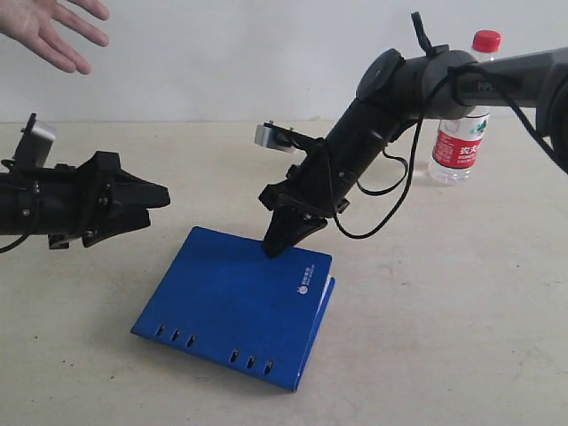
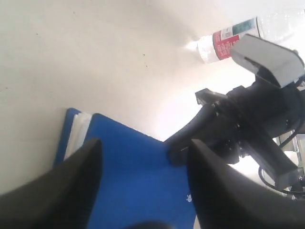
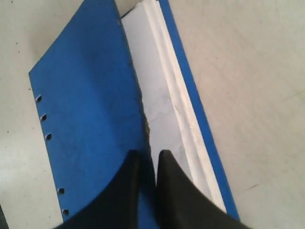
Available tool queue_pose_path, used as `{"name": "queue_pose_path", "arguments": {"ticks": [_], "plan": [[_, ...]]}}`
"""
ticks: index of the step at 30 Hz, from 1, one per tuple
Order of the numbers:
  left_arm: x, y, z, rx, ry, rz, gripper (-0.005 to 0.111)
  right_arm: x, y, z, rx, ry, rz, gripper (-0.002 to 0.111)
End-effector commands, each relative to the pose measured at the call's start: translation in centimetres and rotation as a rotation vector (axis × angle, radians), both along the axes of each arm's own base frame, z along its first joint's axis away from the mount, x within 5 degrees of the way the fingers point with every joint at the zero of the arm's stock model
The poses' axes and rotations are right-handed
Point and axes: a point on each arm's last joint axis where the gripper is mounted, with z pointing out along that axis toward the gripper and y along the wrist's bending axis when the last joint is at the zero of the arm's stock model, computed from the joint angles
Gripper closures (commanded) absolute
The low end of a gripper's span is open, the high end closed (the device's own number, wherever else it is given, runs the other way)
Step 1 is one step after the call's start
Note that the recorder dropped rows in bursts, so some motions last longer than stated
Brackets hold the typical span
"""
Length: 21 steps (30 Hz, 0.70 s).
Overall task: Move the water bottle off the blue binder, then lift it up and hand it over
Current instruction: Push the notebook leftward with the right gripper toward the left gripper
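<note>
The blue binder (image 1: 231,302) lies on the table with its riveted spine toward the front. My right gripper (image 1: 280,241) is shut on the far edge of its cover. In the right wrist view the right gripper (image 3: 148,155) pinches the blue binder (image 3: 86,95) cover, which is raised off the white pages (image 3: 162,119). The water bottle (image 1: 461,133) stands upright on the table at the back right, off the binder and partly behind the right arm. My left gripper (image 1: 164,197) hovers open to the left of the binder, holding nothing. The left wrist view shows the left gripper (image 2: 143,148) over the binder (image 2: 128,181), with the water bottle (image 2: 228,38) beyond.
A person's open hand (image 1: 53,31) reaches in at the top left of the exterior view. The right arm (image 1: 373,133) slants across the middle with loose black cables hanging from it. A pale wall runs behind the beige table (image 1: 444,337).
</note>
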Motion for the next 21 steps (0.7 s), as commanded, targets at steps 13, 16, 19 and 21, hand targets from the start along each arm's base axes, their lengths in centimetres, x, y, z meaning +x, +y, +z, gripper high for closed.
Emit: {"name": "queue_pose_path", "arguments": {"ticks": [13, 16, 19, 21], "plan": [[0.2, 0.9, 0.2, 0.089, -0.005, 0.064, 0.055, 2.1, 0.1, 0.4, -0.004, -0.135, -0.222, 0.108], [0.2, 0.9, 0.2, 0.084, 0.000, 0.068, 0.055, 3.0, 0.1, 0.4, -0.005, -0.185, -0.315, 0.108], [0.2, 0.9, 0.2, 0.074, 0.011, 0.075, 0.055, 3.7, 0.0, 0.4, -0.004, -0.198, -0.425, 0.108], [0.2, 0.9, 0.2, 0.074, 0.011, 0.075, 0.055, 4.0, 0.0, 0.5, -0.002, -0.188, -0.485, 0.108]]}}
